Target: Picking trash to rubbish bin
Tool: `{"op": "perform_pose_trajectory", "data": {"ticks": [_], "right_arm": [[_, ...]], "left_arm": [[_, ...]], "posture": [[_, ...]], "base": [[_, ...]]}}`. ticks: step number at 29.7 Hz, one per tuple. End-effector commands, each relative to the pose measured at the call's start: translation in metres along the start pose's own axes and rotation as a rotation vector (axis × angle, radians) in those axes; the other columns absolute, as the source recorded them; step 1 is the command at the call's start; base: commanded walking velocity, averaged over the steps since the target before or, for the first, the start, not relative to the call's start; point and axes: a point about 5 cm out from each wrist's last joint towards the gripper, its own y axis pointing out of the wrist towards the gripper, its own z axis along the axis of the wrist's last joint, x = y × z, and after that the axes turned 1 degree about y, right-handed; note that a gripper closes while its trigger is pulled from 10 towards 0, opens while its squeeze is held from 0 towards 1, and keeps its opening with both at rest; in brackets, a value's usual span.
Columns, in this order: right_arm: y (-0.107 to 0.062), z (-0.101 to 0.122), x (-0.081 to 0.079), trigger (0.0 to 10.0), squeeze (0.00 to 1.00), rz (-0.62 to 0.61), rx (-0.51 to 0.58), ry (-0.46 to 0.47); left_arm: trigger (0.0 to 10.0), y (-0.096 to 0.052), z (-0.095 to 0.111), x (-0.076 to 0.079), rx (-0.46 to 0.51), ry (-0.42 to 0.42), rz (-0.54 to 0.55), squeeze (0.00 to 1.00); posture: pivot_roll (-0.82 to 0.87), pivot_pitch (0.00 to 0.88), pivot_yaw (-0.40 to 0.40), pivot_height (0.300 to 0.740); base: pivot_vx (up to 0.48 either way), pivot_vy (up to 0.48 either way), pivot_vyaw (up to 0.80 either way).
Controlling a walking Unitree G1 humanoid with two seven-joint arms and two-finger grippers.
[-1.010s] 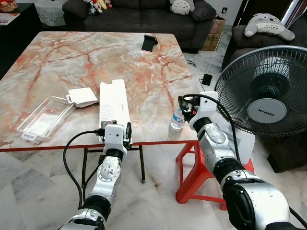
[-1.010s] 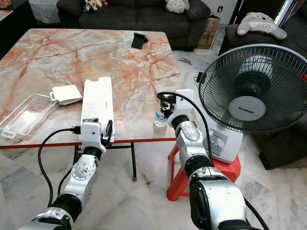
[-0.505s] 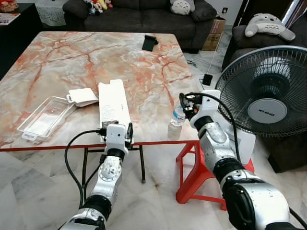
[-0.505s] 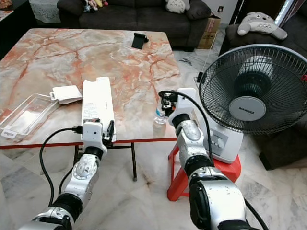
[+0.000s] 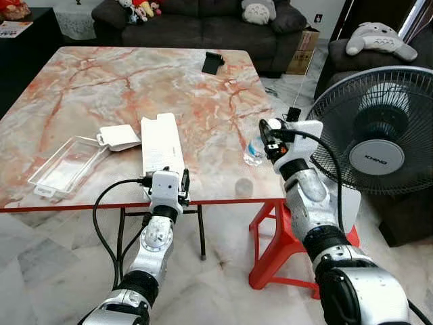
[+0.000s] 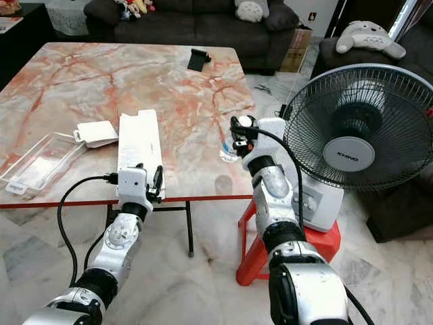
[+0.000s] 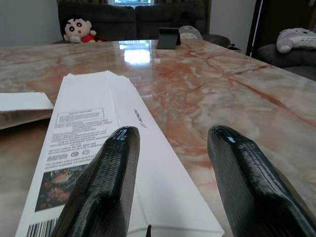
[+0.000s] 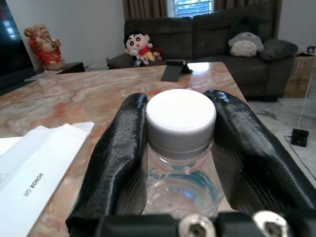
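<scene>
right claw (image 8: 180,148) clenched on clear bottle (image 8: 180,163), white cap, seemingly little water inside. left claw (image 7: 173,163) released over white carton (image 7: 94,173), print unreadable. fan (image 5: 375,128) badge "khind".

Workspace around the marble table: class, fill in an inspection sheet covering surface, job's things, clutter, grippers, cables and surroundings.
Surface: marble table with red-veined top, red front edge.
Job's things: water bottle clamped between the right gripper's fingers, lifted off the table; long white carton lying flat near the front edge; clear plastic tray and small white packet beside it. Rubbish bin: nothing seen.
Clutter: black phone stand at the far edge.
Grippers: left gripper open, over the carton's near end; right gripper shut on the bottle.
Cables: black cables looping along both wrists.
Surroundings: standing fan on a red stool, dark sofa with plush toys.
</scene>
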Motion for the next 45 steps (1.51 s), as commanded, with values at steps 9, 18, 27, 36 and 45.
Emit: {"op": "perform_pose_trajectory", "data": {"ticks": [9,18,27,36,45], "right_arm": [[-0.002,0.007,0.002,10.0,0.0,-0.035,0.054,0.018],[-0.005,0.007,0.005,10.0,0.0,-0.057,0.068,0.023],[-0.009,0.007,0.011,10.0,0.0,-0.085,0.069,0.021],[-0.026,-0.002,0.027,10.0,0.0,-0.149,0.041,0.002],[-0.05,-0.023,0.047,10.0,0.0,-0.213,-0.056,-0.023]], "left_arm": [[10.0,0.005,0.007,0.007,0.035,0.031,-0.04,0.0],[10.0,0.006,0.009,0.008,0.045,0.038,-0.053,0.0],[10.0,0.006,0.009,0.009,0.049,0.046,-0.062,0.0],[10.0,0.005,0.008,0.012,0.045,0.046,-0.072,0.0],[10.0,0.002,-0.002,0.012,-0.013,0.053,-0.074,0.0]], "posture": [[-0.03,0.024,-0.068,0.74],[-0.04,0.026,-0.062,0.74],[-0.04,0.029,-0.057,0.74],[-0.05,0.03,-0.055,0.74],[-0.06,0.029,-0.059,0.74]], "base": [[-0.084,0.0,0.0],[-0.252,0.0,0.0],[-0.248,0.0,0.0],[-0.245,0.0,0.0],[-0.027,0.0,0.0]]}}
